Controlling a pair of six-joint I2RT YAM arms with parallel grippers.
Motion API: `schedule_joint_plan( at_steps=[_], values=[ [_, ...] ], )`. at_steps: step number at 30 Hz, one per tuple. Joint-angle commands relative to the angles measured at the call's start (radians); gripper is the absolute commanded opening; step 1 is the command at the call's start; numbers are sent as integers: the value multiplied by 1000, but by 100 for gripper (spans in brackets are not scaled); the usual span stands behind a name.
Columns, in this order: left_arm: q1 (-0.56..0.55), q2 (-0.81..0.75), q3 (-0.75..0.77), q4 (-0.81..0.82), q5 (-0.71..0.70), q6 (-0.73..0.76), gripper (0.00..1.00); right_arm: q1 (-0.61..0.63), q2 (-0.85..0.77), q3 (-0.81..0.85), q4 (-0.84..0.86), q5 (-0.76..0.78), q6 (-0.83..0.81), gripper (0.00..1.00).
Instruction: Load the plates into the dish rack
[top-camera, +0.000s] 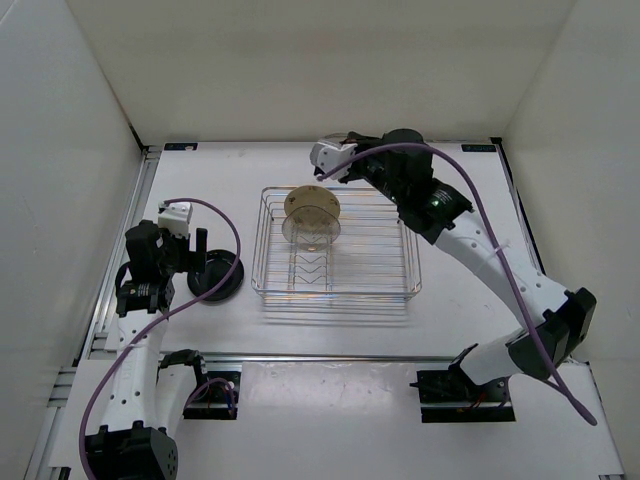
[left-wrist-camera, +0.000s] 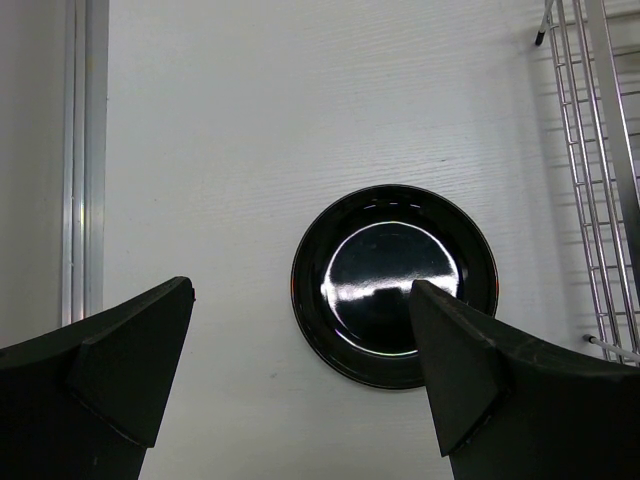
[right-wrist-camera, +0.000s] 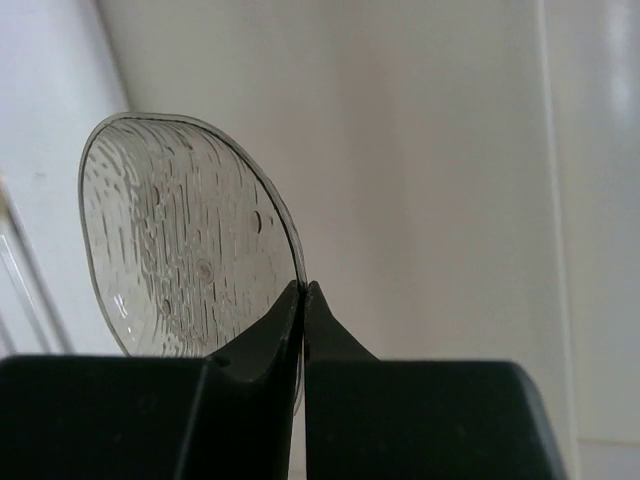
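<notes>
Two plates already stand on edge in the chrome wire dish rack: the matte tan plate and the racked grey plate, smoky and translucent, just in front of it. The third is in hand. The right gripper is pinched tight on the thin rim of the held grey plate, upright in the air past the rack's far edge. It probably needs lowering edge-first into a free V divider. The left gripper hovers spread wide over the glossy black plate, flat on the white table.
</notes>
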Motion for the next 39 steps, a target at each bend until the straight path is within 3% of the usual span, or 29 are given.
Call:
schedule_joint_plan(
  at_steps=[1, 11, 23, 39],
  values=[
    [4, -17, 29, 3, 24, -1, 100, 8, 15, 87, -67, -90, 157, 0],
    [4, -26, 29, 3, 24, -1, 100, 27, 113, 87, -113, -196, 357, 0],
    [4, -17, 29, 3, 24, -1, 100, 57, 232, 150, -151, -230, 417, 0],
    [4, -26, 20, 3, 24, -1, 100, 116, 223, 34, -70, -17, 469, 0]
  ],
)
